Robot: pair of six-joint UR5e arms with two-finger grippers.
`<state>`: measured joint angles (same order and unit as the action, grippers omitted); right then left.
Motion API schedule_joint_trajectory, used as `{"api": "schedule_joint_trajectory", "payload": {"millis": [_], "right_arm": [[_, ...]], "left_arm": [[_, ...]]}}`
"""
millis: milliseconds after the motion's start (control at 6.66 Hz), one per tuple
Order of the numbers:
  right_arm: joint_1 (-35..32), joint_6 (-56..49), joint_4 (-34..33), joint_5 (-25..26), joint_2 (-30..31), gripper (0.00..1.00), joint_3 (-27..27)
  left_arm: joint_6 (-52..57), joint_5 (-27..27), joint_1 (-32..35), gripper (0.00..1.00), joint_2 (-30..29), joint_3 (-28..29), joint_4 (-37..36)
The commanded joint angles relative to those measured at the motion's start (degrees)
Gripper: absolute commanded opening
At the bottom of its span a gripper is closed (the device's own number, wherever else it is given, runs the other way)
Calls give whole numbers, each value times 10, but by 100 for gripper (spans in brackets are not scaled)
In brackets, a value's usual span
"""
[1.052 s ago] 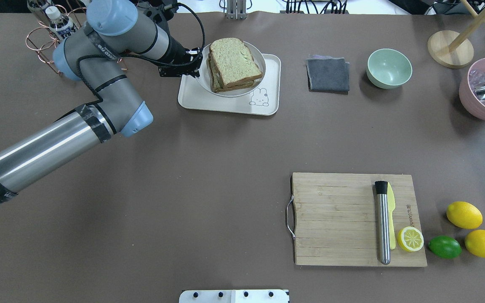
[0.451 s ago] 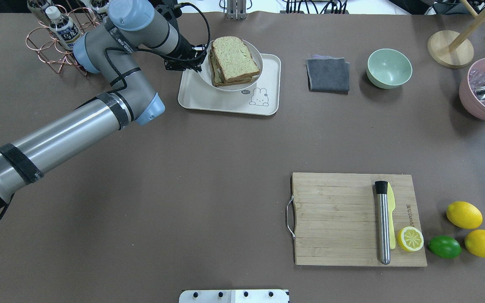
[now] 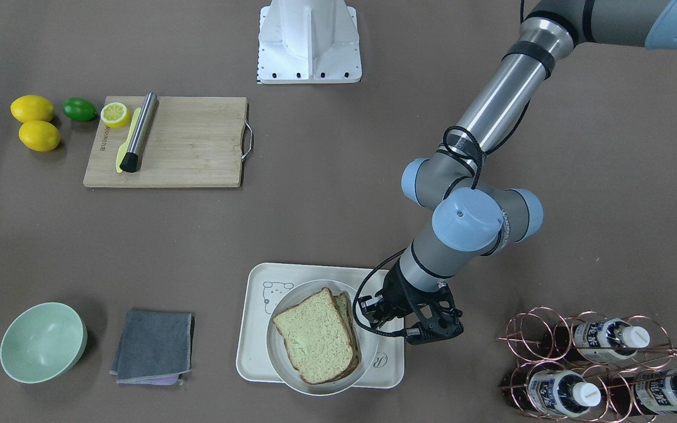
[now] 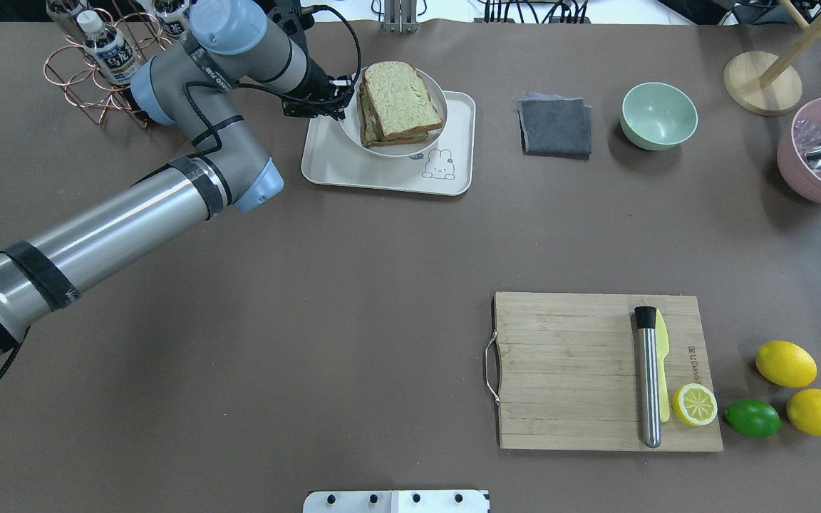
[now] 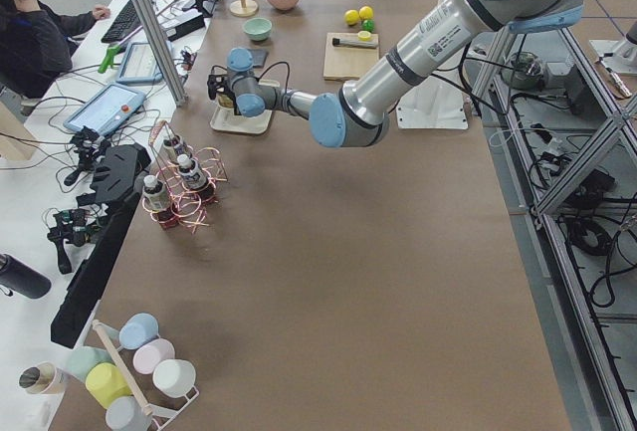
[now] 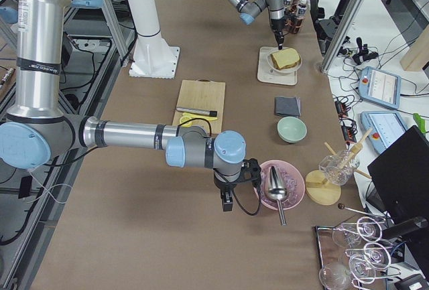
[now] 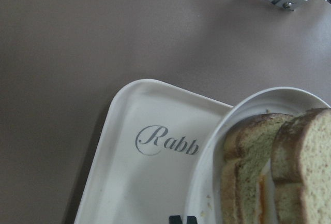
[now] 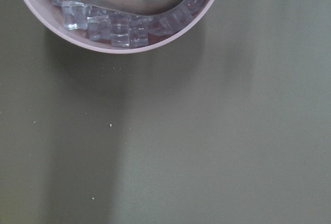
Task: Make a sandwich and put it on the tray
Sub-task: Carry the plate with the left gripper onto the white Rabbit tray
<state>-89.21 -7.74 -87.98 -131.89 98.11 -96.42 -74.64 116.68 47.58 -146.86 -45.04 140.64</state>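
The left gripper [image 4: 341, 98] pinched the rim of a round, glossy white plate [image 4: 400, 149]. Right of it, the sandwich [image 4: 400, 100] of 2 speckled, brown-crusted slices lay on that plate, over the smooth cream rectangular tray [image 4: 375, 172]. The right gripper [image 6: 226, 201] was spread.

tray [image 7: 129, 146] script partly under plate [image 7: 209, 177], sandwich [image 7: 253, 172] filling seemingly mostly hidden

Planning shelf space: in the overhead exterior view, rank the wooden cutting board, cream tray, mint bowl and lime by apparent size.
1. wooden cutting board
2. cream tray
3. mint bowl
4. lime
The board lies nearer the camera, so its lead over the tray is unsure.
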Motion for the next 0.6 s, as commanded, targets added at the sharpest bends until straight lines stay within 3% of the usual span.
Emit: {"api": "schedule_joint_trajectory", "payload": {"millis": [0,150,451], "right_arm": [[0,0,0,0,0,100,1],[0,0,0,1,0,100,2],[0,0,0,1,0,100,4]], "left_arm": [[8,0,2,99,3,-5,9],[8,4,7,99,13,-22,8],[8,7,9,99,103,-151,2]]}}
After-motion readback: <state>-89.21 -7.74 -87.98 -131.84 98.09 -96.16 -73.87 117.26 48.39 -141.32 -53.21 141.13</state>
